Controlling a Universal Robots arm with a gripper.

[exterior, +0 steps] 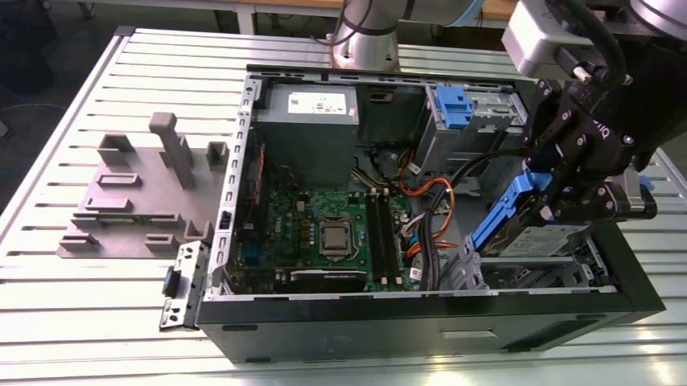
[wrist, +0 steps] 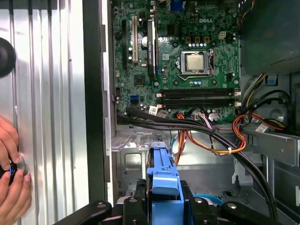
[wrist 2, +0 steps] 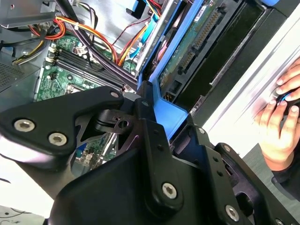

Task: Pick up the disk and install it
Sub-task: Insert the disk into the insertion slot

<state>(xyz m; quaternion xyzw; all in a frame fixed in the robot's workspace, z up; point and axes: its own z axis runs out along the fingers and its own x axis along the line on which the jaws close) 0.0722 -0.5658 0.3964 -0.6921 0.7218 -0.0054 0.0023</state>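
Disk (exterior: 524, 240) gripped in claw (exterior: 561, 203) (tilted), over case (exterior: 408, 326)

Smooth blue plastic frames the disk (exterior: 526, 240) (fingers (wrist 2: 152, 145) matt black); table (exterior: 108, 305) ribbed metal.

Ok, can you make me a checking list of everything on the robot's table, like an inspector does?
Surface: slatted metal table, carrying an open computer case lying on its side.
Job's things: disk in its blue carrier, tilted over the case's end at the exterior view's right; not lying flat in a bay.
Clutter: grey fixture on the table, to the exterior view's left of the case.
Arm: end effector shut on the disk's carrier.
Cables: orange and black cables run loose inside the case beside the motherboard.
Surroundings: a person's hand rests on the table beside the case.
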